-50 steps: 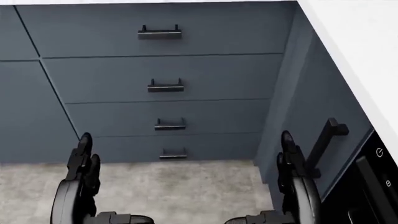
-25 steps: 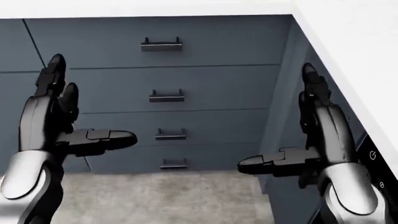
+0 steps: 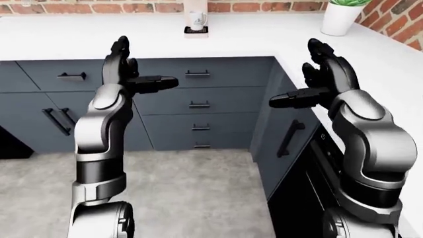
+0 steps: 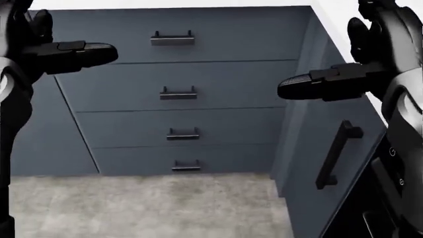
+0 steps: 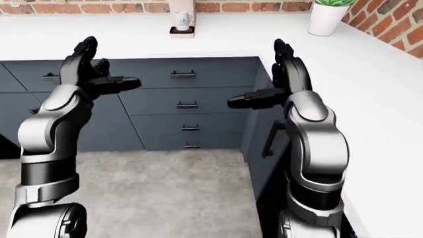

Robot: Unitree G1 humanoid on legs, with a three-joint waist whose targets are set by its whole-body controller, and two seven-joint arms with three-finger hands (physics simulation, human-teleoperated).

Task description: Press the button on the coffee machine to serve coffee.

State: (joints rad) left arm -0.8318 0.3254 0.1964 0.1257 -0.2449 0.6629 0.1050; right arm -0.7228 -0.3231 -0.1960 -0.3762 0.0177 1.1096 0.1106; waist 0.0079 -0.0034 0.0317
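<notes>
A white countertop [image 3: 264, 37] wraps an L-shaped corner below a red brick wall [image 3: 99, 7], over slate-blue cabinets whose stack of drawers [image 4: 175, 94] carries short black bar handles; the floor [image 3: 198, 193] is mottled grey stone. At the top of the left-eye view, against the brick, stands the base of the coffee machine [image 3: 196, 20] with a white cup [image 3: 197, 19] on its drip tray; its upper part runs out of the picture, so the button cannot be made out. A white pot with a green plant [image 3: 341, 15] sits farther right on the counter.

Both arms are raised over the floor, well short of the counter edge. The left hand [image 3: 125, 67] is released, fingers pointing up and thumb out sideways, holding nothing; the machine lies above and to its right, well apart. The right hand [image 3: 322, 74] is likewise unclenched and empty, the machine up and to its left. A dark oven front [image 4: 390, 193] shows at lower right in the head view.
</notes>
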